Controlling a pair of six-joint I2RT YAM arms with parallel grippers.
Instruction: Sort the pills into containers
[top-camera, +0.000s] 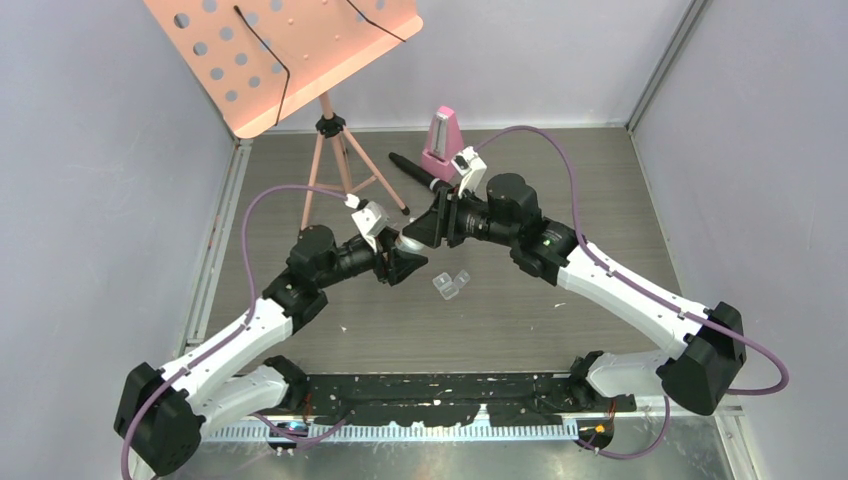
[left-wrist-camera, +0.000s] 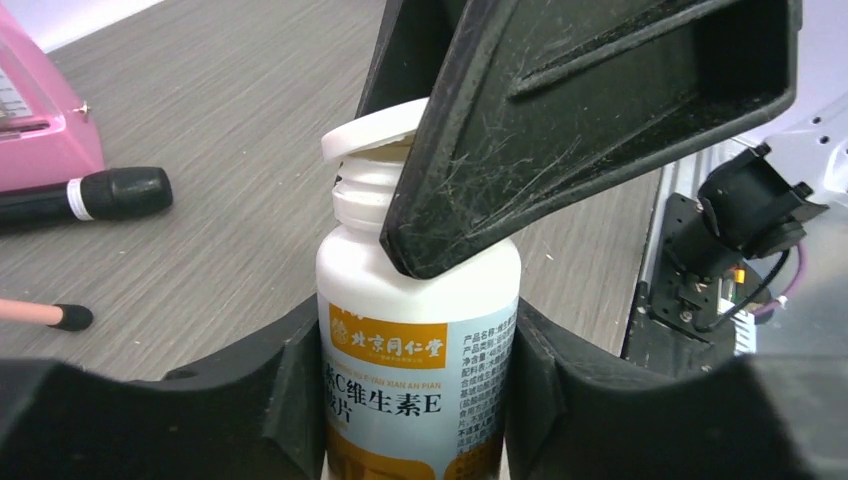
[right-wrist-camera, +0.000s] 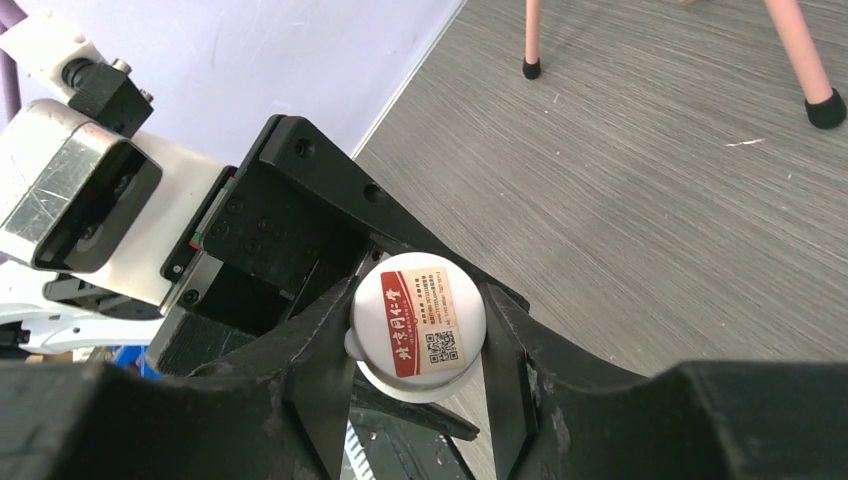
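Observation:
My left gripper (left-wrist-camera: 415, 345) is shut on a small white bottle (left-wrist-camera: 420, 285) with an orange and pale blue label, held upright between both fingers. My right gripper (right-wrist-camera: 418, 350) is shut on the bottle's white cap (right-wrist-camera: 420, 322), which carries a red and cream sticker. In the left wrist view the cap (left-wrist-camera: 372, 132) sits tilted above the ribbed neck, under a right finger (left-wrist-camera: 560, 130). Both grippers meet over the table's middle (top-camera: 415, 245). The containers (top-camera: 450, 285), a small clear two-compartment box, lie on the table just in front of the grippers. The pills are hidden.
A pink music stand (top-camera: 280, 50) on tripod legs (top-camera: 330, 170) stands at the back left. A pink metronome (top-camera: 441, 145) and a black microphone-like stick (top-camera: 415, 170) lie behind the grippers. Grey walls close in the table on three sides.

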